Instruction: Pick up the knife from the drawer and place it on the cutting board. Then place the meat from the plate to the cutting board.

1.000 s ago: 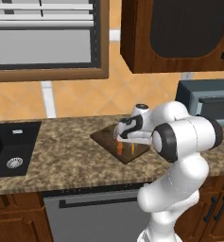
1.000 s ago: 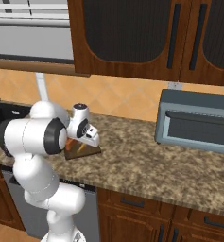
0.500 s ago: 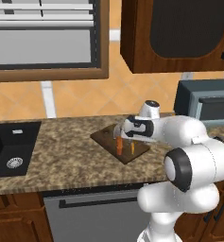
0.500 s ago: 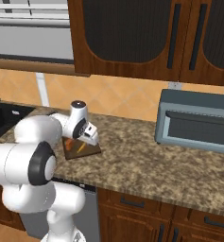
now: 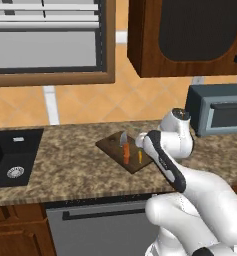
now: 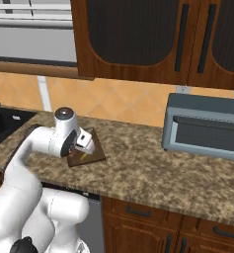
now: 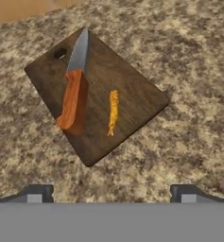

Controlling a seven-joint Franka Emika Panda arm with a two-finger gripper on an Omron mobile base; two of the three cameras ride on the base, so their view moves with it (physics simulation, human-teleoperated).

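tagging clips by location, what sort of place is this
A home-style kitchen, rendered in simulation. A speckled granite counter carries a cutting board with a knife on it, a black sink sits at one end, and a grey microwave stands under dark wooden cabinets.

Kitchen backdrop: speckled granite counter (image 5: 65,170), orange tile backsplash (image 5: 90,105).
Dark wood upper cabinets (image 6: 153,39), grey microwave (image 6: 205,126) on the right, black sink (image 5: 10,155) on the left, window (image 5: 45,37) above, dishwasher front (image 5: 97,232) below.
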